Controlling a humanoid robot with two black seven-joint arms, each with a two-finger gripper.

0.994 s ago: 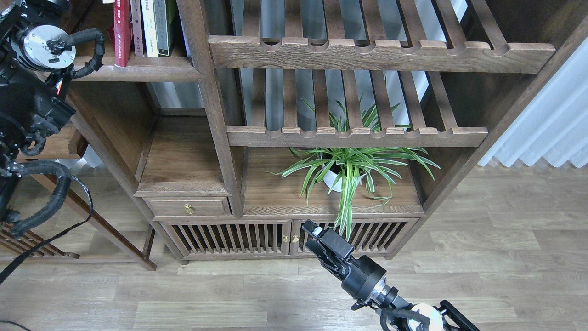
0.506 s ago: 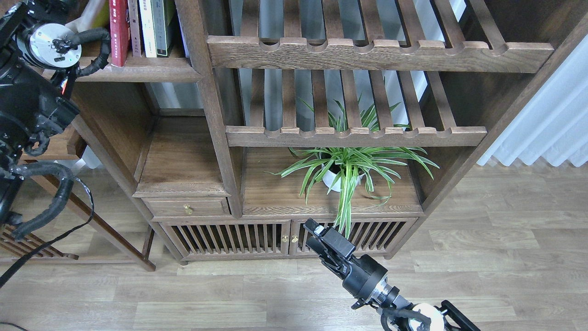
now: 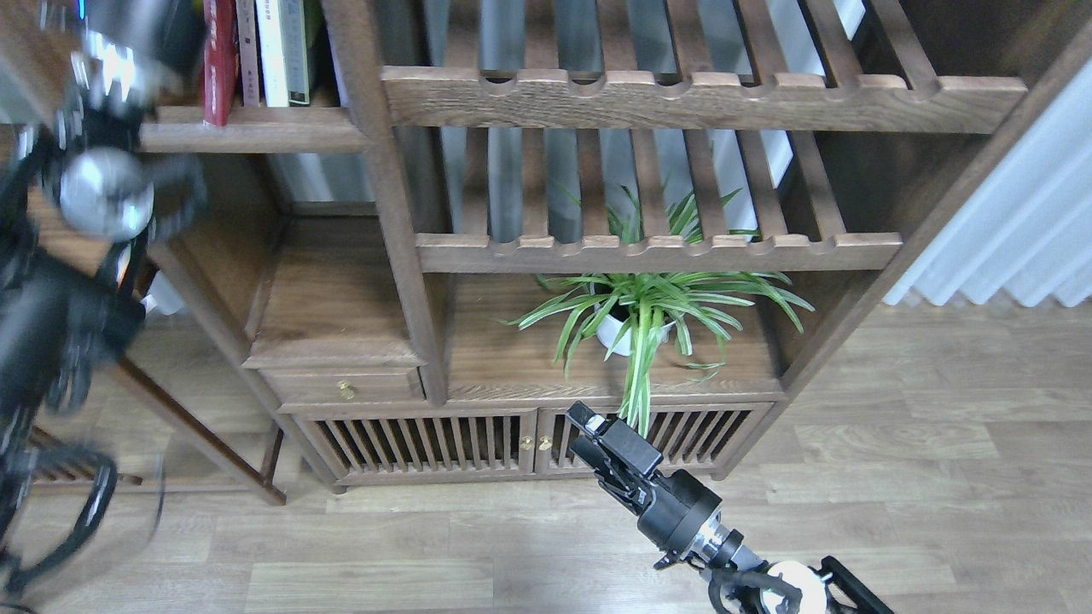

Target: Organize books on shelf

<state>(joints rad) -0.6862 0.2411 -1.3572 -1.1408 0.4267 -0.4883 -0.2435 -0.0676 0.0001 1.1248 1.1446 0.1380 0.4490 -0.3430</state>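
A red book (image 3: 220, 60) stands upright at the left end of a row on the shelf (image 3: 256, 136), a solid dark-brown board at the top left. A thin greyish-spined book (image 3: 250, 51) stands next to it. The maroon and yellow-green books cannot be made out. My left arm (image 3: 94, 188) is a motion blur along the left edge, reaching up in front of the shelf's left end; its gripper is lost in the blur. My right gripper (image 3: 584, 431) hangs low in front of the cabinet doors, open and empty, far from the books.
A white book (image 3: 271, 51) and a grey-green book (image 3: 299, 51) stand right of the red one. Two slatted racks (image 3: 682, 94) fill the middle bay. A potted spider plant (image 3: 648, 315) sits below them. A post (image 3: 375, 170) bounds the shelf's right end.
My left arm has swung downward and is now blurred; its silver wrist disc dropped from shelf level to below it. The view shifted slightly. The right arm has barely moved.
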